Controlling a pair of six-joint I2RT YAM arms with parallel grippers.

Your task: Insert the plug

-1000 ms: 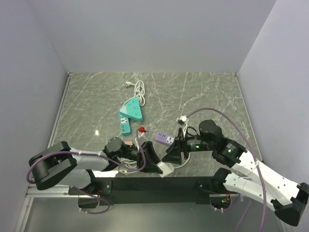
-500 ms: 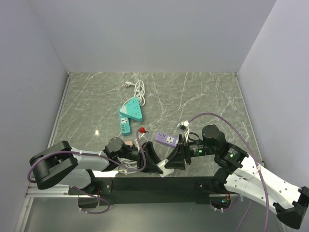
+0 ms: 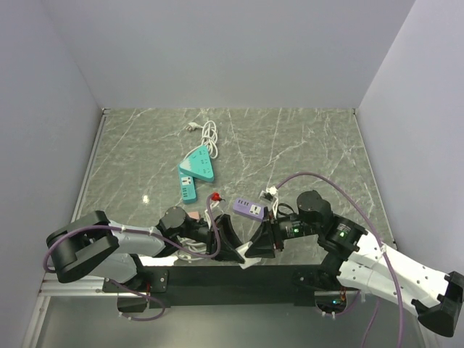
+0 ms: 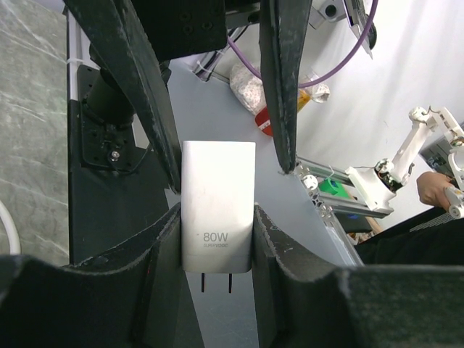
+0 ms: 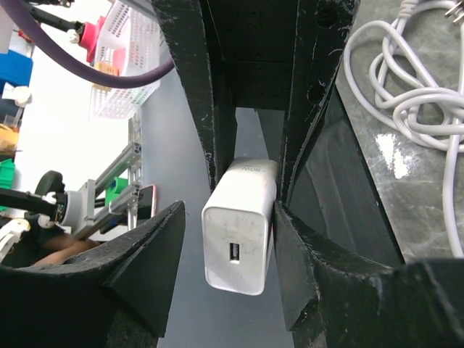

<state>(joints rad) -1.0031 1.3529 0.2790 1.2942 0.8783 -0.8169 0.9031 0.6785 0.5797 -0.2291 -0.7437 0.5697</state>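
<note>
Right pincer (image 5: 230, 217) has slid left since prev frame and narrowed. It now straddles the plug (image 4: 217, 196), gap on one side, no grip yet. Left pincer (image 4: 216, 225) clamps plug's prong end, well above bench (image 3: 304, 145) near edge, mid. Handover imo: centre R, close evenly, then L lets go.

The plug (image 4: 217, 206), a flat white block marked 80W, is pinched between the jaws of the left gripper (image 4: 217, 243), prongs toward that wrist, port end outward.
</note>
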